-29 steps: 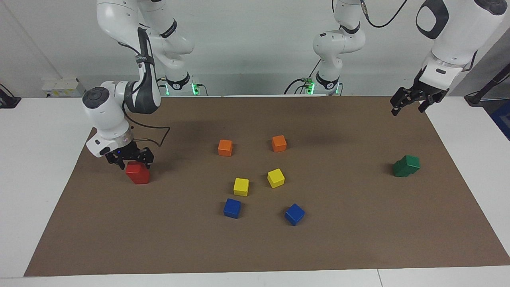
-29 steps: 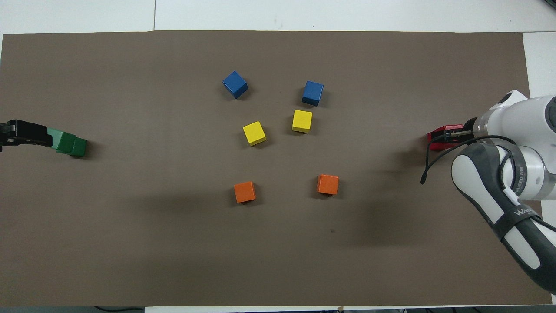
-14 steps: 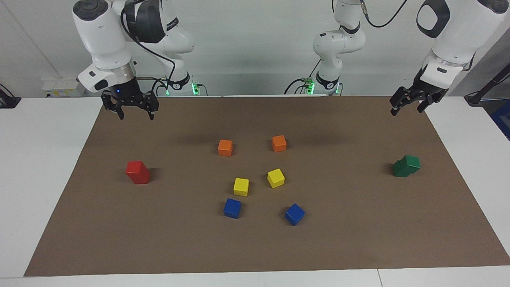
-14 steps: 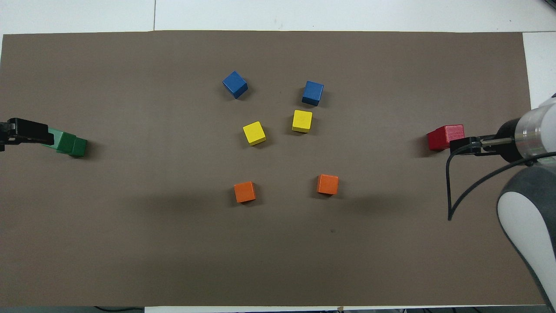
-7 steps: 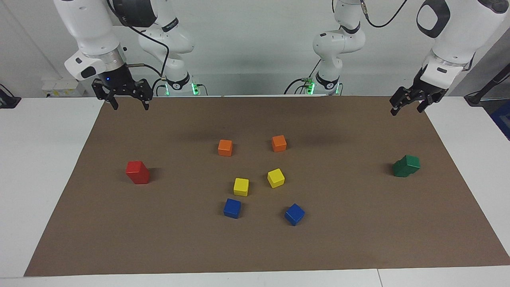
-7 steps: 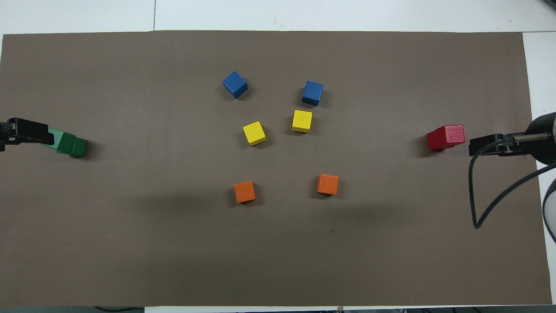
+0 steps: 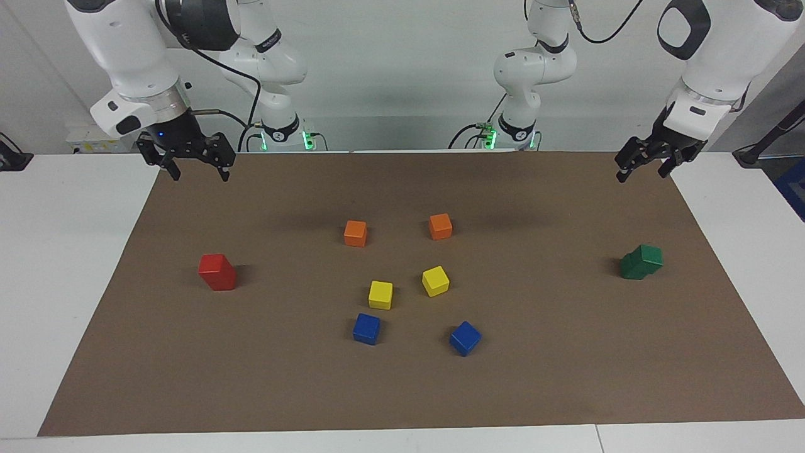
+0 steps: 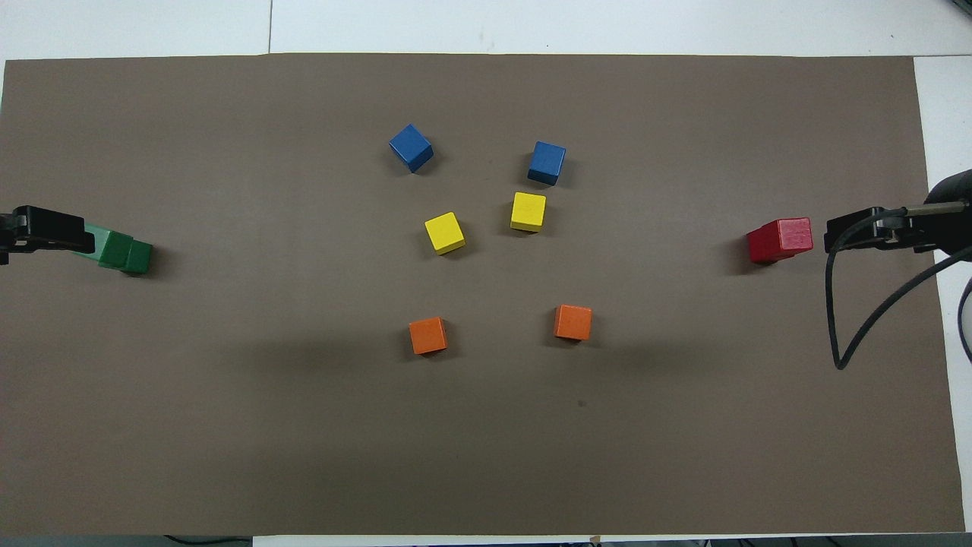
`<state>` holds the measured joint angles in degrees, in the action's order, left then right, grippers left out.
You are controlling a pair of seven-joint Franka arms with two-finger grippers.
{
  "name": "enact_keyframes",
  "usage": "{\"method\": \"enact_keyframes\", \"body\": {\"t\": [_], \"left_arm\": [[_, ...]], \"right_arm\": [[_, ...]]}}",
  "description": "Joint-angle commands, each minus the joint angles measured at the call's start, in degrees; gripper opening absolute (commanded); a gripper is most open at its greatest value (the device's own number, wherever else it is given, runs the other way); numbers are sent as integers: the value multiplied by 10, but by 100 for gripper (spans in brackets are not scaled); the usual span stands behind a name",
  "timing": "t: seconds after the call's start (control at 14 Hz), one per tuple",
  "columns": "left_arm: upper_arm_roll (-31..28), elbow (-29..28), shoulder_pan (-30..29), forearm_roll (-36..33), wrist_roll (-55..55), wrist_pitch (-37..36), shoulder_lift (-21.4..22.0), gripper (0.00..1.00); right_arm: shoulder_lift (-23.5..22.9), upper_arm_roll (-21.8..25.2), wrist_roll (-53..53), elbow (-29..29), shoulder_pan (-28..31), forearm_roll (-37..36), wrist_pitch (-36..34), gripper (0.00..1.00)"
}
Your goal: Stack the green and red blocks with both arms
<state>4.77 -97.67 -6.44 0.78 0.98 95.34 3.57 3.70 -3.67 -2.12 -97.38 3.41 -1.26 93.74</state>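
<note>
- The right gripper (image 7: 195, 165), open and empty, hangs over the brown mat's (image 7: 402, 390) short edge at the right arm's end; the left gripper (image 7: 648, 165), open too, hangs over the matching edge.
- Farther in, orange cubes (image 7: 355, 233), yellow cubes (image 7: 380, 294) and blue cubes (image 7: 366, 328) cluster mid-tabletop.
- The red stack (image 7: 217, 272) stands upright, well apart; the green stack (image 7: 641, 262) sits skewed.

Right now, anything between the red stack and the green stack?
Yes. In the overhead view, two yellow cubes sit between the red stack and the green stack; blue and orange cubes flank that line.
</note>
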Motion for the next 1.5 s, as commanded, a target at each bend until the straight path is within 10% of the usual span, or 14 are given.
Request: {"method": "enact_keyframes", "body": {"t": [0.0, 1.43], "left_arm": [[-4, 8, 3, 7, 7, 0, -2, 100], [-4, 7, 0, 7, 5, -1, 0, 100]], "right_arm": [[-11, -3, 16, 18, 14, 11, -10, 100], [-12, 31, 18, 19, -21, 14, -14, 100]]}}
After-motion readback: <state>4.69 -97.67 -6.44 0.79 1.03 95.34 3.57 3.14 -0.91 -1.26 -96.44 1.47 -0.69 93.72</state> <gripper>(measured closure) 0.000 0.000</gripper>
